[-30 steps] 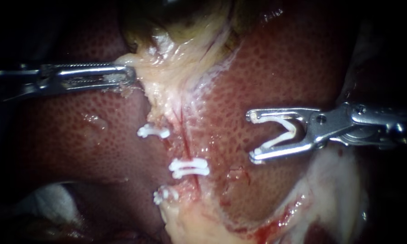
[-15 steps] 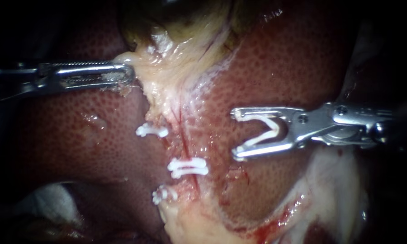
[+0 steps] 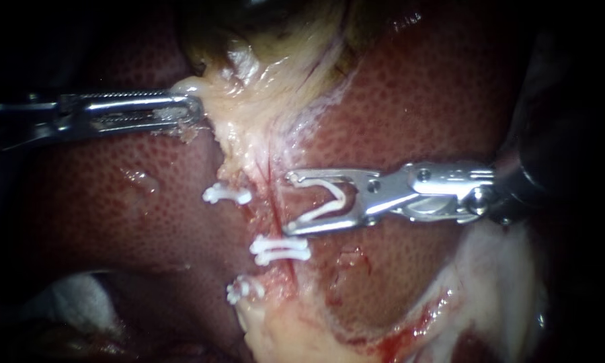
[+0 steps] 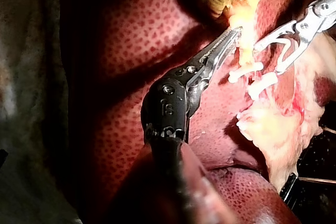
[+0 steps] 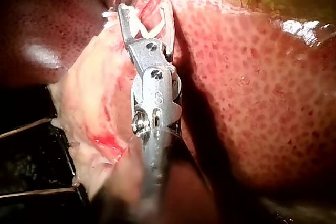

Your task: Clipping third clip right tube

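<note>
Approach is nearly finished, but the clip is not yet fired. The right instrument point(image 3: 288, 205) enters from three o'clock. Its jaws stand wide apart and cradle an open clip point(image 3: 341, 197), one white leg against each jaw. The tips lie at the edge of the right tube point(image 3: 276, 214), a thin red strand running toward six o'clock over the liver point(image 3: 396, 101); they do not straddle it yet.

Two seated clips point(image 3: 280, 249), side by side, cross that strand just at six o'clock of the jaws. Two other clips point(image 3: 227, 195) lie toward nine and seven o'clock, and I cannot tell which tube they hold.

At ten o'clock, the left instrument point(image 3: 193, 111) is clamped on the pale tissue point(image 3: 235, 128) below the gallbladder point(image 3: 262, 33).

What is left, as I judge it, is sliding across the tube, squeezing and letting go.
</note>
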Robot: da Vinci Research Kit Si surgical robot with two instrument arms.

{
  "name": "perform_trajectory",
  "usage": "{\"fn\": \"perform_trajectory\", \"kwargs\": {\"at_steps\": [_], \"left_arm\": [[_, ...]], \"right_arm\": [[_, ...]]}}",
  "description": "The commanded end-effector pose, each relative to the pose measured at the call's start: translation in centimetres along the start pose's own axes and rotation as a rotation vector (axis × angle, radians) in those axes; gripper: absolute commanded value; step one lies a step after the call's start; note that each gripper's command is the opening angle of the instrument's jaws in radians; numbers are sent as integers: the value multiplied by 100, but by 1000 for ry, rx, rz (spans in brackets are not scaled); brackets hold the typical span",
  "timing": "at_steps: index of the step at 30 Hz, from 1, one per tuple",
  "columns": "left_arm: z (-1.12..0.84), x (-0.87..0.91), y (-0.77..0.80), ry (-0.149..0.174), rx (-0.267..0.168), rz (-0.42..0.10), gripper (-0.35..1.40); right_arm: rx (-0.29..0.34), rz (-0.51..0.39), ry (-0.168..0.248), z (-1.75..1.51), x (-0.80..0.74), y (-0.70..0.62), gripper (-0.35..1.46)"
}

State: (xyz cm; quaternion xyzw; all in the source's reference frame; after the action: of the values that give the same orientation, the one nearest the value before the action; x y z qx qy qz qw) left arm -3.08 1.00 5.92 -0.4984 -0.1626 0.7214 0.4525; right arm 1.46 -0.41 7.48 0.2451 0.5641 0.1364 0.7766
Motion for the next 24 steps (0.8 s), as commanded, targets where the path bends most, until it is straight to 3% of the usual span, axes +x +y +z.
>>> {"fn": "perform_trajectory", "kwargs": {"at_steps": [1,5,11,17,24], "left_arm": [[0,0,0,0,0,0,-35],[1,0,2,0,1,0,-35],[2,1,2,0,1,0,-35],[2,1,2,1,2,-1,-35],[2,1,2,1,2,0,-35]], "right_arm": [[5,5,0,3,-3,2,49],[17,18,-3,16,-11,5,49],[63,79,-4,30,-13,-2,49],[116,156,56,37,-5,-10,49],[146,229,119,38,3,-10,49]]}}
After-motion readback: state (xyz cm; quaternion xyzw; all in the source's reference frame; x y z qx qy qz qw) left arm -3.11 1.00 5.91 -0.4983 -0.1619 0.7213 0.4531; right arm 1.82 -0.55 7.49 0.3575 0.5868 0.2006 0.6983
